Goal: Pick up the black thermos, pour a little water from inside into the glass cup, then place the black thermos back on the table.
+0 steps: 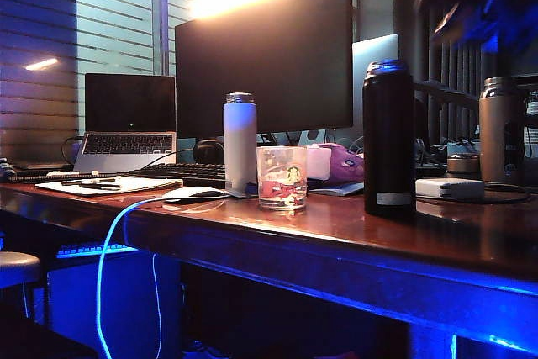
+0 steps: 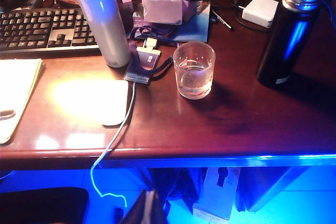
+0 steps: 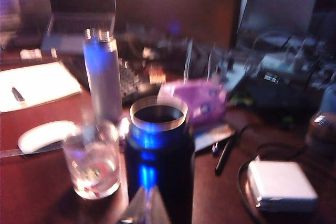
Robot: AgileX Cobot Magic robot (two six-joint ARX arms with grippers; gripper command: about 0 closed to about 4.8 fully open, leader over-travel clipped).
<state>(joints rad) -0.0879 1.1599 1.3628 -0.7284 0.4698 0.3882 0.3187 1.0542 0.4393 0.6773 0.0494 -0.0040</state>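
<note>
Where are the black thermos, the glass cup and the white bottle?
black thermos (image 1: 388, 136), exterior view, mid body.
glass cup (image 2: 194, 71), left wrist view, side wall.
white bottle (image 1: 239, 145), exterior view, mid body.

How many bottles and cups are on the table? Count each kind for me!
Black thermos: 1
White bottle: 1
Bronze-grey flask: 1
Glass cup: 1
Total: 4 (3 bottles, 1 cup)
</note>
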